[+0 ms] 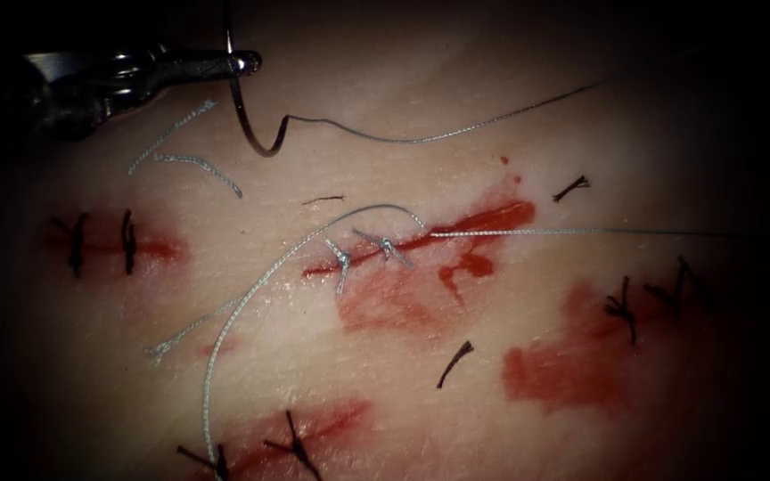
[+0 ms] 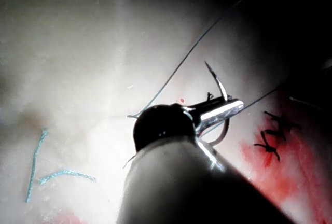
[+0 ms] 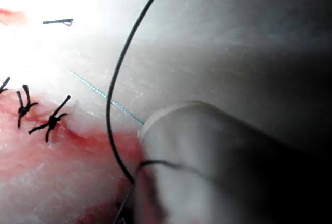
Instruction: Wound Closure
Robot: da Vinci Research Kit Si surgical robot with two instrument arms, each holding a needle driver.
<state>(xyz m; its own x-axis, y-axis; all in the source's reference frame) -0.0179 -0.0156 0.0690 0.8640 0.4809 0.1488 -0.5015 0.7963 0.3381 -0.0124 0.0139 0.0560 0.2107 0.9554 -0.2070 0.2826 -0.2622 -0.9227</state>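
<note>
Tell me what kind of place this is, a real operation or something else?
Most likely a suturing practice bench. The tissue carries several separate stitched cuts and loose cut ends of thread. The left gripper holds the needle mid-curve, clear of the tissue, its thread trailing right.

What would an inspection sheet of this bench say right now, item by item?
Surface: tissue, pale, smeared with red fluid.
Job's things: cut with two pale stitches. The needle is clear of the tissue, up and left of the cut. Thread trails from its end to the right, and another strand crosses the cut.
Clutter: cut ends of thread, pale and dark; older dark stitches.
Grippers: left tool, fingers shut on the needle near mid-curve; right tool, what it holds cannot be told.
Cables: nothing seen.
Surroundings: dark, nothing seen.
</note>
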